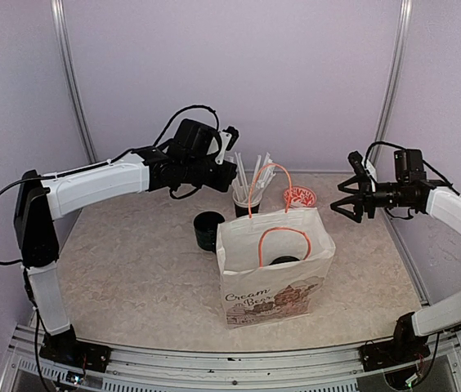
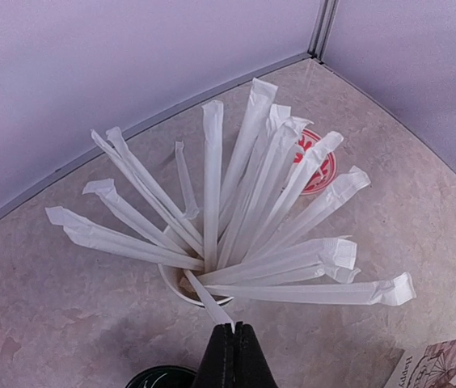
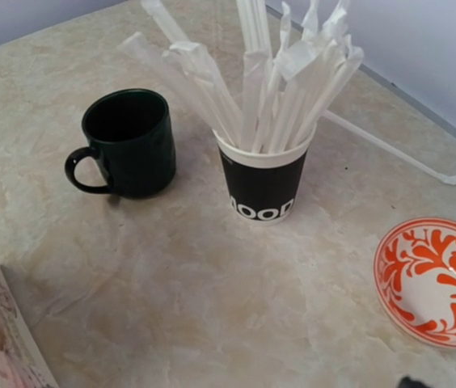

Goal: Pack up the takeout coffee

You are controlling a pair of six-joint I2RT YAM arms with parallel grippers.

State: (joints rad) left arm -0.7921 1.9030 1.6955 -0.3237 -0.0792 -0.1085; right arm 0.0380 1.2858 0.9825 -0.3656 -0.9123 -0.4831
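Observation:
The takeout coffee is mostly hidden: only a round black shape point(image 1: 285, 260) shows inside the mouth of the paper bag point(image 1: 275, 282), and I cannot tell what it is. My left gripper point(image 2: 234, 326) is shut on the upper end of one white wrapped straw point(image 2: 204, 297), well above the rim of the black cup of straws point(image 2: 181, 287). In the top view the left gripper point(image 1: 230, 135) hangs above and left of that cup point(image 1: 247, 202). My right gripper point(image 1: 339, 198) hovers open and holds nothing, right of the bag.
A squat black mug point(image 3: 131, 144) stands left of the straw cup point(image 3: 264, 184). An orange-patterned dish point(image 3: 438, 279) lies to its right. One loose wrapped straw point(image 3: 390, 149) lies on the table behind. The bag's orange handles point(image 1: 284, 233) stand upright.

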